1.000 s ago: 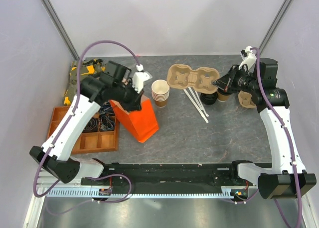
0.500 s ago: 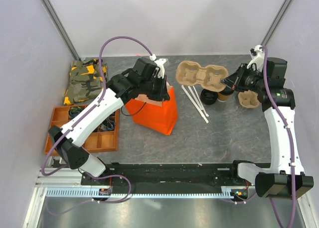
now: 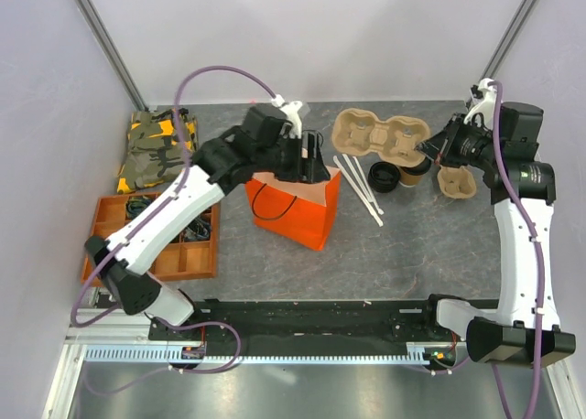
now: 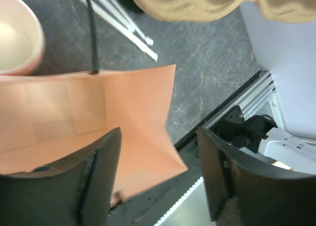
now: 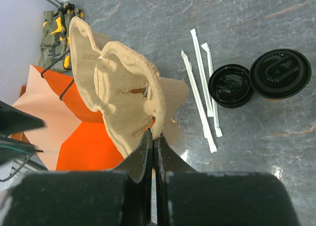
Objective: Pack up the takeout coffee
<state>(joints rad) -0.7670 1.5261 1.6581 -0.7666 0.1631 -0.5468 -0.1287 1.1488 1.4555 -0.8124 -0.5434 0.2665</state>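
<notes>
Tabletop (image 3: 412,245): grey marbled, pale walls (image 3: 320,35).
Takeout coffee (image 5: 280,73): tan, black-lidded, upright.
Left hand (image 4: 159,134): spread over orange bag (image 3: 298,218).
Right hand (image 5: 153,137): clenched on cup carrier (image 3: 380,135).

The left arm (image 3: 169,220) and the right arm (image 3: 522,245) look the same: long white tubes joined by fat, round black parts. Each one grows out of a chunky black base (image 3: 137,295). A thin purple cable (image 3: 215,71) loops along each arm and ends in a small white plug (image 3: 291,108) near the wrist. The left gripper (image 4: 158,137) has two wide, dark grey fingers (image 4: 98,176) with smooth, curved sides. The right gripper (image 5: 153,137) has black fingers that get thin at the tips.
</notes>
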